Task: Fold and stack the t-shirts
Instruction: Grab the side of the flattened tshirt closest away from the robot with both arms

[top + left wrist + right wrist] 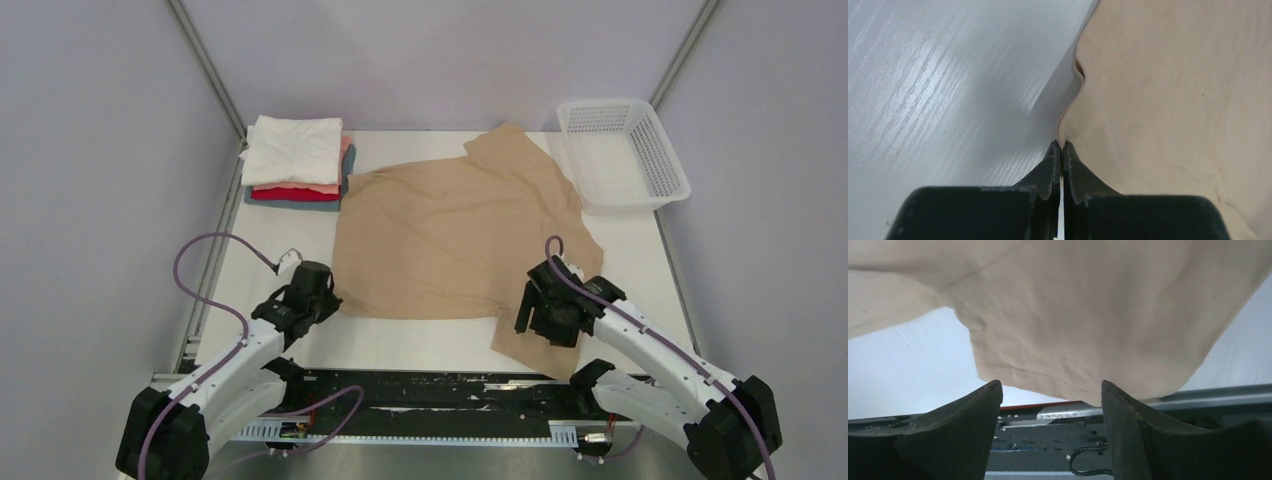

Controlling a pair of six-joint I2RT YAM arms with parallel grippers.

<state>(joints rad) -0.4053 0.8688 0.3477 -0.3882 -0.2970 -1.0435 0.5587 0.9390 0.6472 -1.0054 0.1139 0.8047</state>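
In the left wrist view, your left gripper (1062, 149) clamps the edge of the tan t-shirt (1173, 100), a pinch hidden from overhead; your right gripper (1048, 390) stands spread over its sleeve (1088, 340).

The white table (400, 342) is occupied by a spread tan t-shirt (450, 240), a folded shirt stack (296, 165) and a mesh basket (615, 165).

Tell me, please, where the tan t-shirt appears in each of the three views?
Top external: tan t-shirt spread across the centre.
Left wrist: fills the right half, its edge pinched by the shut left gripper.
Right wrist: fills the top, its hem by the open right gripper.
Shared landmark: the white table, beside the shirt in every view.
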